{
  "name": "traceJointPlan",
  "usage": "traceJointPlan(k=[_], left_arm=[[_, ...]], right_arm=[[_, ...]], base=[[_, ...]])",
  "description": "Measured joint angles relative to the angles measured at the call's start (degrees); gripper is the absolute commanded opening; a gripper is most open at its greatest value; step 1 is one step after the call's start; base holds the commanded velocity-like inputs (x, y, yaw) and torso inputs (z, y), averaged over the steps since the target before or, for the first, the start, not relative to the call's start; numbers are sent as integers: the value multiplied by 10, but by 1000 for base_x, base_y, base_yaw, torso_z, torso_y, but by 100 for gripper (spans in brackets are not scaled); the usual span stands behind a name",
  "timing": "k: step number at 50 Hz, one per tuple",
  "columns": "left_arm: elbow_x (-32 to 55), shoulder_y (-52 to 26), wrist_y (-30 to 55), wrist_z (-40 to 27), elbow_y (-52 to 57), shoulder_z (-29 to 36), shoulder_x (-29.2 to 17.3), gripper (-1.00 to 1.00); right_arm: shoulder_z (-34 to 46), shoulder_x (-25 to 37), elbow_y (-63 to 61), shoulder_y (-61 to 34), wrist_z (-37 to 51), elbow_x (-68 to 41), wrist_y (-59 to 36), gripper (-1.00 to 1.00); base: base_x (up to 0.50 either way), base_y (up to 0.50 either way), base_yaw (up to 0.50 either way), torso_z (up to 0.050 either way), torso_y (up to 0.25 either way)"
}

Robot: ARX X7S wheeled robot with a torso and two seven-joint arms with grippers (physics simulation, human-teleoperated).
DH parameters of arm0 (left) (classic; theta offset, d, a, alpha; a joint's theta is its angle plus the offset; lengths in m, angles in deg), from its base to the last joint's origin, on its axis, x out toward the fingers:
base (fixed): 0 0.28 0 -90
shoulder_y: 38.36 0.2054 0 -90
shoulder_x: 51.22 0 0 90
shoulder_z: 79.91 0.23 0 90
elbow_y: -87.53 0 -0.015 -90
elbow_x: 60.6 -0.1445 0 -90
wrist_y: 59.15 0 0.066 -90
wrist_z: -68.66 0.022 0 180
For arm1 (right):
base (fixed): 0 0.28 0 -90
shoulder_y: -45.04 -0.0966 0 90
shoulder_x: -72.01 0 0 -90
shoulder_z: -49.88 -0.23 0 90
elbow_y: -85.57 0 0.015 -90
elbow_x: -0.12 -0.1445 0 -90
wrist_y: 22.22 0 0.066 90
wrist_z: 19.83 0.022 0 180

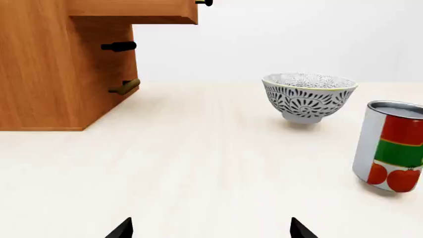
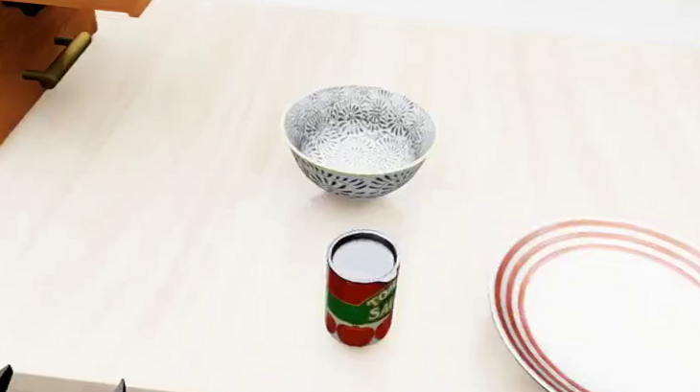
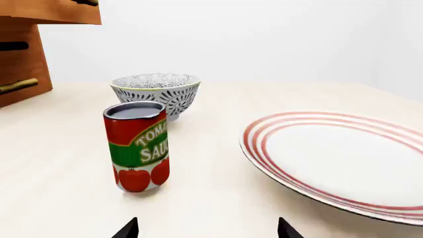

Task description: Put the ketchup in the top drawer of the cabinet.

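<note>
The cabinet (image 2: 5, 47) is cropped (drawer interior unseen), and only gripper tips show

A pale, whitewashed wooden tabletop (image 2: 166, 236) fills the scene (faint grain running lengthwise), meeting a plain white wall (image 3: 264, 39) behind, under soft, even light.

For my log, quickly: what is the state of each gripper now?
Left gripper: open, holding nothing.
Right gripper: open, holding nothing; the ketchup stands ahead, untouched.
</note>
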Motion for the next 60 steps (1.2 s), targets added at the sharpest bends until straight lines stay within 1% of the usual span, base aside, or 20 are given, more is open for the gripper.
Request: traceJointPlan(k=[1, 4, 9, 30, 39, 47, 60], left_arm=[[8, -7, -8, 8, -9, -4, -3, 100], [8, -5, -3, 4, 1, -1, -4, 100], [10, 7, 20, -7, 49, 9, -9, 100], [13, 61, 156, -53, 361, 51, -40, 100], [2, 74, 201, -67, 467, 74, -52, 100], [-1, 80, 223, -76, 519, 88, -59, 100], [5, 82, 239, -88, 556, 95, -70, 100]], right_arm=[[-4, 1, 8, -1, 2, -2, 8, 100], [0, 4, 2, -1, 5, -4, 4, 100], [8, 11, -32, 3, 13, -7, -15, 100], [44, 42, -238, 33, 43, -9, -92, 100], [54, 53, -319, 43, 55, -5, -126, 100], [57, 61, -370, 47, 64, -7, -148, 100], [55, 79, -449, 31, 76, -6, -205, 100]], base=[[0, 0, 0, 0, 0], [0, 0, 0, 0, 0], [0, 0, 0, 0, 0], [0, 0, 0, 0, 0], [0, 0, 0, 0, 0], [0, 0, 0, 0, 0], [0, 0, 0, 0, 0]])
